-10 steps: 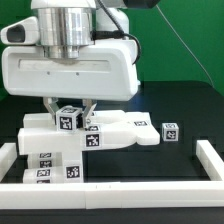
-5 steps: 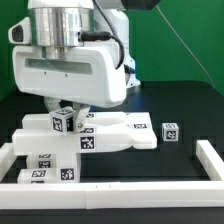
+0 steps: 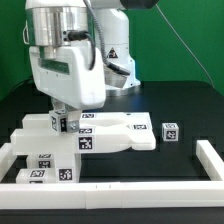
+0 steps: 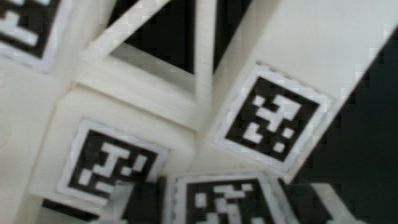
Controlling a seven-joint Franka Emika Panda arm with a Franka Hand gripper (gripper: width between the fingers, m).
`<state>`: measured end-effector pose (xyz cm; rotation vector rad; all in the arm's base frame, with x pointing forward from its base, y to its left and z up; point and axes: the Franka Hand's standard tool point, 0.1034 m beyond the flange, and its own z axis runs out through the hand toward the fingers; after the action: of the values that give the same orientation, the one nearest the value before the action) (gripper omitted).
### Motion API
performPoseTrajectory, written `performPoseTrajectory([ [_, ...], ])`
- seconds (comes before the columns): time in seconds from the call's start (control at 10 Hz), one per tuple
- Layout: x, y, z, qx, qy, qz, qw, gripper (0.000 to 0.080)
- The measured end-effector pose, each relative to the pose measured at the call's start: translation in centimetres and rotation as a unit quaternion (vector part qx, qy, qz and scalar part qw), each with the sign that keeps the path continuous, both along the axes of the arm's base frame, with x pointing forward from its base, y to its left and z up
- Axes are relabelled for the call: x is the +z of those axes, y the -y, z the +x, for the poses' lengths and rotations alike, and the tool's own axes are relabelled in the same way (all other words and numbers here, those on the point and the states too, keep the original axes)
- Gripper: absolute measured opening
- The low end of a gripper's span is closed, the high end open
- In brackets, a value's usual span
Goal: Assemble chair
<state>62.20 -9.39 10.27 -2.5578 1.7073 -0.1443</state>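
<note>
One white chair assembly (image 3: 85,133), tagged slabs and bars, lies on the black bench (image 3: 180,100), directly under the gripper (image 3: 68,112). Jaws reach down onto a tagged block and grip it. One small tagged cube (image 3: 171,131) sits apart toward the exterior view's right.

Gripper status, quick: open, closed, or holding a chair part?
Gripper: holding a chair part. Its fingers are down among the white chair parts, seen around a tagged block in the exterior view and at the bottom edge of the wrist view.
</note>
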Motion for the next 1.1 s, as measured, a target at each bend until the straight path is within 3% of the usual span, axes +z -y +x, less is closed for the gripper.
performPoseTrajectory([
  [0.5, 0.12, 0.15, 0.05, -0.155, -0.001, 0.028, 0.987, 0.0281],
  [1.1, 0.12, 0.03, 0.12, -0.321, -0.001, 0.056, 0.945, 0.0281],
])
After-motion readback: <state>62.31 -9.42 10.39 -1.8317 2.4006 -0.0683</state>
